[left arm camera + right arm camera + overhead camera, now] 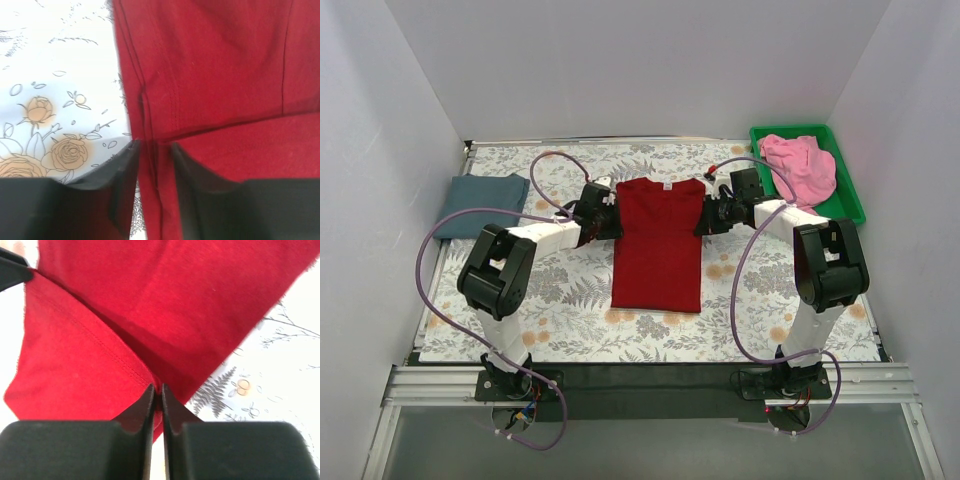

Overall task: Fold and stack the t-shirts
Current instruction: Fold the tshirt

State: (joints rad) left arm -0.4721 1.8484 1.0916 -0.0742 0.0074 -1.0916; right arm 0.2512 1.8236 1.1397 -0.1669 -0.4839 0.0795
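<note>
With red shirt (658,250) flat mid-frame on the counter (570,320), left hand (152,145) slightly parted astride its edge, right hand (156,387) pinched nearly closed on its fold: open fully, lift straight up, drag nothing.

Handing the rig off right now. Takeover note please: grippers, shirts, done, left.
Left gripper: jaws apart, astride the left edge of the dark red cloth t-shirt.
Right gripper: jaws nearly closed at its right folded edge; grip unclear.
Red shirt: flat in the middle, sides folded in.
Slate blue-grey t-shirt: folded, far left.
Pink t-shirt: crumpled in the green plastic bin, far right.
Done: blue-grey folded, red sides in.
Left: finish red, stack it, fold and stack pink.
</note>
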